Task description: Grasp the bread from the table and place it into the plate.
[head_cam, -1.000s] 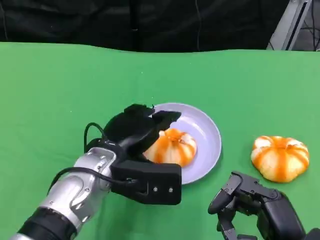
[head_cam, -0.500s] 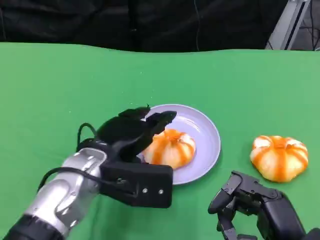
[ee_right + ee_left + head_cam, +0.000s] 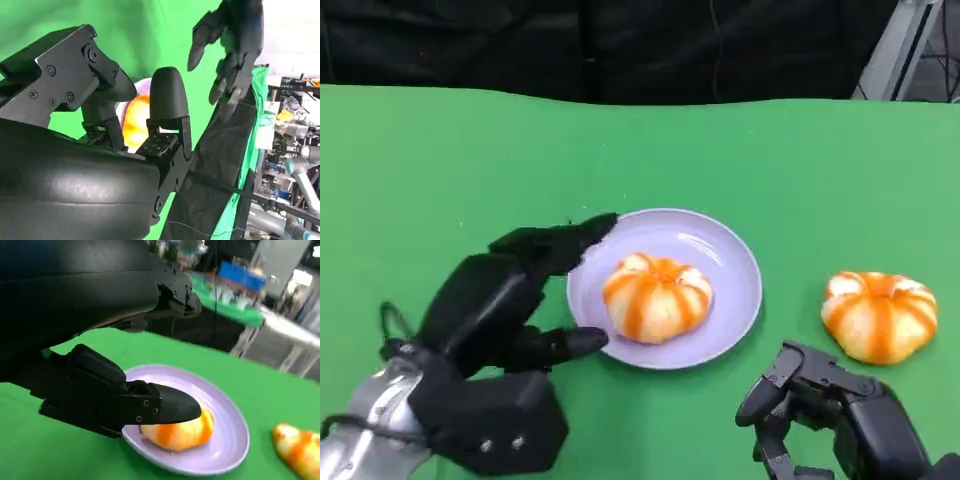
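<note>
Orange-striped round bread bun [image 3: 657, 296] lies on lilac round plate [image 3: 735, 262], at 3 o'clock of left hand [image 3: 505, 305].
Left hand spread, holding nothing; right hand [image 3: 825, 415] cut off, grip unclear.

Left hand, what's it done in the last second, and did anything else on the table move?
The left hand has let go of the bread on the plate and drawn back toward the robot, fingers now spread beside the plate. That bread, the second bread on the table and the right hand stayed put.

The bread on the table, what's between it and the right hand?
Only bare green cloth: in the head view the bread on the table sits apart from the right hand, nothing lying between them.
</note>
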Controlling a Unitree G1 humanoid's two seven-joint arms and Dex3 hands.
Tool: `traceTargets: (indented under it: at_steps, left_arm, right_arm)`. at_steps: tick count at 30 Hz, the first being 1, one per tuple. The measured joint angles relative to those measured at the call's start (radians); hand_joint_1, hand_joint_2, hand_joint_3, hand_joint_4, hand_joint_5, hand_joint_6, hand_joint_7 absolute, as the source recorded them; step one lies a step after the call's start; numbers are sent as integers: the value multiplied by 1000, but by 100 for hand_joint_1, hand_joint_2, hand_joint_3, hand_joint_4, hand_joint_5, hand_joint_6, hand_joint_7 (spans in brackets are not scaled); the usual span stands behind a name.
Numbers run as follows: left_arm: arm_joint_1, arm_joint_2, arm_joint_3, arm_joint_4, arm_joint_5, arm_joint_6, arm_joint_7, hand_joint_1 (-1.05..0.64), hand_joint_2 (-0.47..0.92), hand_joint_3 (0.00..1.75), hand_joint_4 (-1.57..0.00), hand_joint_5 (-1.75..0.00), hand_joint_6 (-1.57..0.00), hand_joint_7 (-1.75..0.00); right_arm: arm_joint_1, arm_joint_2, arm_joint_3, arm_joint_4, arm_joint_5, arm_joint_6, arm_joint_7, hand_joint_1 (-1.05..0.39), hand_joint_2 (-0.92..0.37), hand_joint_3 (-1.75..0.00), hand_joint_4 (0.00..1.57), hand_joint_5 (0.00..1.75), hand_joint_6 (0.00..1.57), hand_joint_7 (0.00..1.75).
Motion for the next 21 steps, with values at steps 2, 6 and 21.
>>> traceTargets:
  at_steps: [2, 6, 21]
  left_arm:
    - [26, -14, 28, 32, -5, -86, 77, -27, 92, 18, -61, -103, -77, -26]
    - [81, -42, 72, 99, -69, -245, 145, -9, 71, 68, -76, -112, -97, -36]
    - [361, -182, 109, -27, -436, -269, -17, -13, 43, 138, -83, -174, -75, -153]
  right_arm:
    - [0, 0, 0, 0, 0, 1, 0, 2, -46, -124, 71, 167, 71, 138]
    - [0, 1, 2, -1, 1, 3, 0, 3, -46, -124, 71, 167, 71, 138]
    - [8, -9, -6, -12, 1, 6, 3, 4, -46, -124, 70, 166, 72, 137]
